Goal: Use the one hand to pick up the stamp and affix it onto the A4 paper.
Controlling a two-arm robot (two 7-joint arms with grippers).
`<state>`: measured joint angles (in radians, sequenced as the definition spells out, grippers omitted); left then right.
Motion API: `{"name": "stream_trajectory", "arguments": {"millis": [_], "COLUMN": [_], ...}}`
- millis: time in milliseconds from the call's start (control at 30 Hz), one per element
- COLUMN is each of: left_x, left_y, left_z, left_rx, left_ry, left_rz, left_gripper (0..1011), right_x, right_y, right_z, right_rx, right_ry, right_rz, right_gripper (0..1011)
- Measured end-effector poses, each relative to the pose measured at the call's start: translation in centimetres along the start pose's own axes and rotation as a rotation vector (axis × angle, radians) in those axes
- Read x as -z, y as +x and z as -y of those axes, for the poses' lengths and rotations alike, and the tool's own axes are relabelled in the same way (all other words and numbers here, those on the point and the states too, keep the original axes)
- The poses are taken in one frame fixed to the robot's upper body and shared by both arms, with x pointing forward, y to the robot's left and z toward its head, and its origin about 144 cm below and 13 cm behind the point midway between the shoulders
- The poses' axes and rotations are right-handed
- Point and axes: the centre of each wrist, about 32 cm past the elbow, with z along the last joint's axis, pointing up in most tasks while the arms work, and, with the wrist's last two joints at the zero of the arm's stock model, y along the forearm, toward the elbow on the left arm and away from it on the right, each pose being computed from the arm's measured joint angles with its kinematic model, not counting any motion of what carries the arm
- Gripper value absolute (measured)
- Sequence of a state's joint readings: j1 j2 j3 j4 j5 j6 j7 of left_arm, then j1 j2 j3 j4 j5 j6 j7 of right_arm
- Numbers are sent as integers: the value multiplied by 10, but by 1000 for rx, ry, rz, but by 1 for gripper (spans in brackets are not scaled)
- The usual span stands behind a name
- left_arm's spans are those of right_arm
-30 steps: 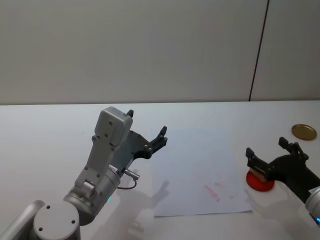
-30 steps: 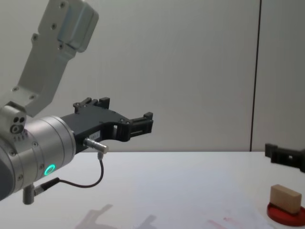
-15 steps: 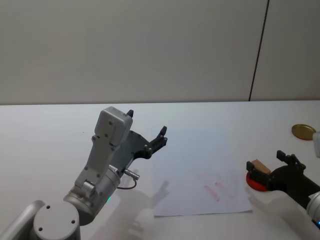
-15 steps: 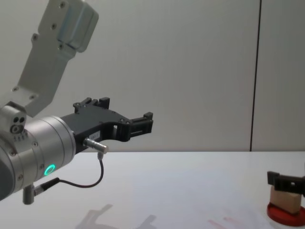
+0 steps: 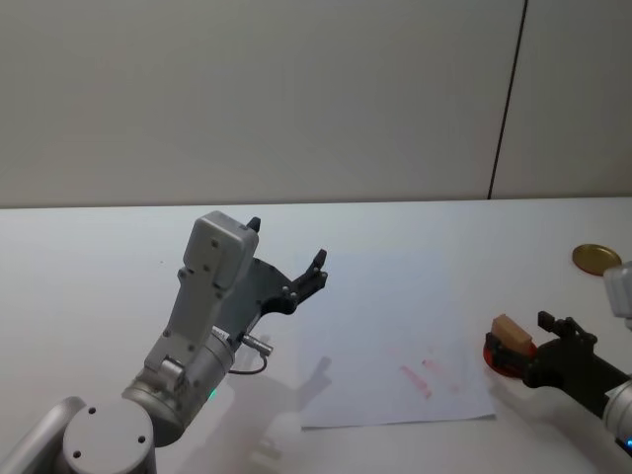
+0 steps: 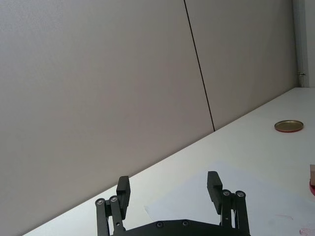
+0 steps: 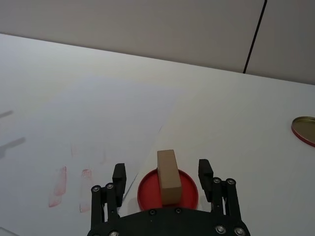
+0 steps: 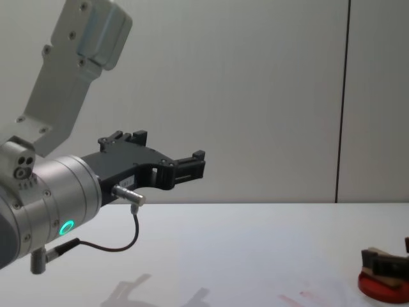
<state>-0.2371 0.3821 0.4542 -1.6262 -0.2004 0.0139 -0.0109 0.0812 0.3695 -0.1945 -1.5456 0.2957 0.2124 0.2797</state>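
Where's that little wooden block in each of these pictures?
Head: stamp lower right, on the red ink pad.
Left wrist: stamp, a sliver at the frame edge.
Right wrist: stamp between the right end effector's fingers.
Chest: lower right corner, mostly behind those fingers.
Shared landmark: the ink pad.

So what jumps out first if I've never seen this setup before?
The big grey left arm, its open left gripper raised above the table beside the A4 paper. Then, at the right, the stamp standing on a round red ink pad, with the open right gripper straddling it, fingers either side and not yet closed.
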Motion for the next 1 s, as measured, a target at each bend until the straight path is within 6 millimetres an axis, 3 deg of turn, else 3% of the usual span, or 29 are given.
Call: {"name": "stream_trajectory", "arguments": {"millis": [300,767,1000], "left_x": [0,0,0], "left_y": [0,0,0], "left_z": [0,0,0], "left_rx": [0,0,0], "left_ry": [0,0,0], "left_rz": [0,0,0], "left_gripper": [993,993,993], "right_x": [3,5,3], "right_y": [4,6,6], "right_z": [-3,-5,-5], "right_rx": [-7,-7,-4], "right_ry": [-27,-37,-12], "right_rz": [8,26,51], "right_gripper": [687,233,214]}}
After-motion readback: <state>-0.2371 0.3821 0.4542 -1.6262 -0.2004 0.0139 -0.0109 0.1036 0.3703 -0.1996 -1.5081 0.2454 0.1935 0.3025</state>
